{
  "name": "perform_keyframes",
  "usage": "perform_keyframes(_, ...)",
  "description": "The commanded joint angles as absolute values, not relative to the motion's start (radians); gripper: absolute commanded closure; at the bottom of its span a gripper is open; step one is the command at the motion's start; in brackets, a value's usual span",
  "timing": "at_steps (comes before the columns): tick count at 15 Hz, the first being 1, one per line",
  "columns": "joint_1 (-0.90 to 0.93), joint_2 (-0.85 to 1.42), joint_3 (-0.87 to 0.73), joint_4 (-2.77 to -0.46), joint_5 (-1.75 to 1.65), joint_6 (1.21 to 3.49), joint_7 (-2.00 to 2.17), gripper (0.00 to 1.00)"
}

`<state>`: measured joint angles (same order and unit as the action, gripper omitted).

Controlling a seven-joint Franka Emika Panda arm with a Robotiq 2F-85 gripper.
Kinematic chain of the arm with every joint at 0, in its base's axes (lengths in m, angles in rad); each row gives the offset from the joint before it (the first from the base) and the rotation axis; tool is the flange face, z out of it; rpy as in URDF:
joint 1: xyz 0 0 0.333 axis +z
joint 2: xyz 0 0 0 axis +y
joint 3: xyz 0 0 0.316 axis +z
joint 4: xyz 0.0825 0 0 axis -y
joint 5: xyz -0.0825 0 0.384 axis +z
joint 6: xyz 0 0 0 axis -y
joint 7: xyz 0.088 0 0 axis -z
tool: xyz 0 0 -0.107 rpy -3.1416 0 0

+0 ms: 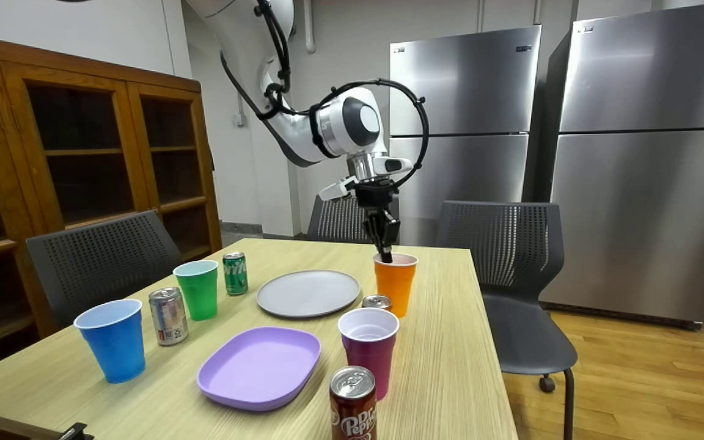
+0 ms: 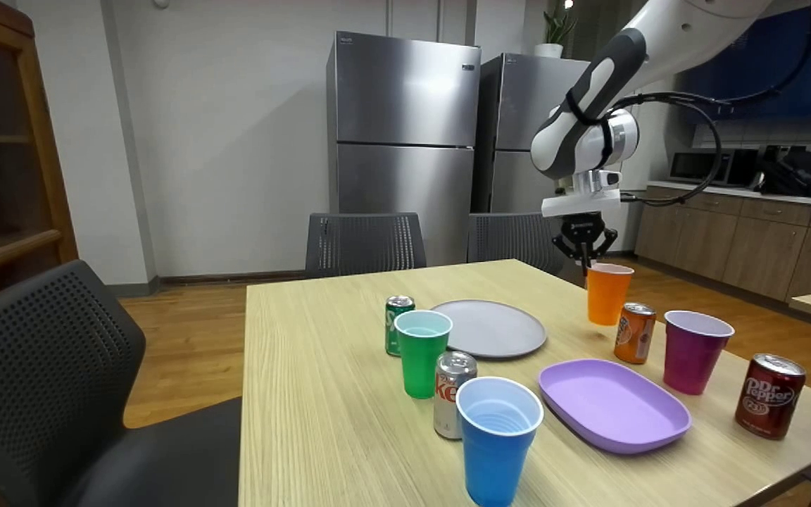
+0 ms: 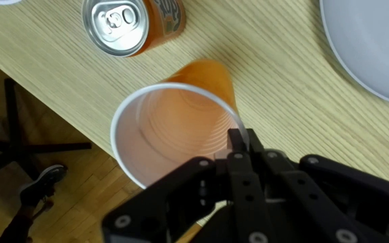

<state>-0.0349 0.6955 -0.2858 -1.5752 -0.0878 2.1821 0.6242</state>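
I judge the step in hand to be the grasp: my end effector (image 3: 245, 136) is clenched on the rim of the orange cup (image 3: 179, 125), one finger inside and one outside, the cup just below me. Whether its base touches the worktop (image 3: 282, 84) I cannot tell. Any next move calls, I think, for an even squeeze, as the thin, tapered, plastic-looking wall might buckle. Near the cup, but apart, stands a shiny-topped, cylindrical orange can (image 3: 133, 25); off my other side lies a smooth, round grey plate (image 3: 377, 44) on finely streaked wood grain.
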Motion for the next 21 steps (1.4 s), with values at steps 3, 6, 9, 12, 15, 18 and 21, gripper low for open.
perform_keyframes(3, -0.008, 0.548, -0.276, -1.664, -0.112, 2.171, 0.625, 0.99)
perform_keyframes(6, 0.007, 0.507, -0.261, -1.663, -0.117, 2.175, 0.619, 0.99)
perform_keyframes(9, 0.027, 0.489, -0.232, -1.640, -0.117, 2.177, 0.609, 0.99)
perform_keyframes(12, 0.048, 0.490, -0.196, -1.617, -0.113, 2.174, 0.596, 0.99)
perform_keyframes(15, 0.069, 0.498, -0.164, -1.601, -0.108, 2.175, 0.585, 0.99)
perform_keyframes(18, 0.094, 0.493, -0.141, -1.609, -0.113, 2.186, 0.579, 0.99)
perform_keyframes(21, 0.122, 0.493, -0.124, -1.613, -0.122, 2.187, 0.585, 0.99)
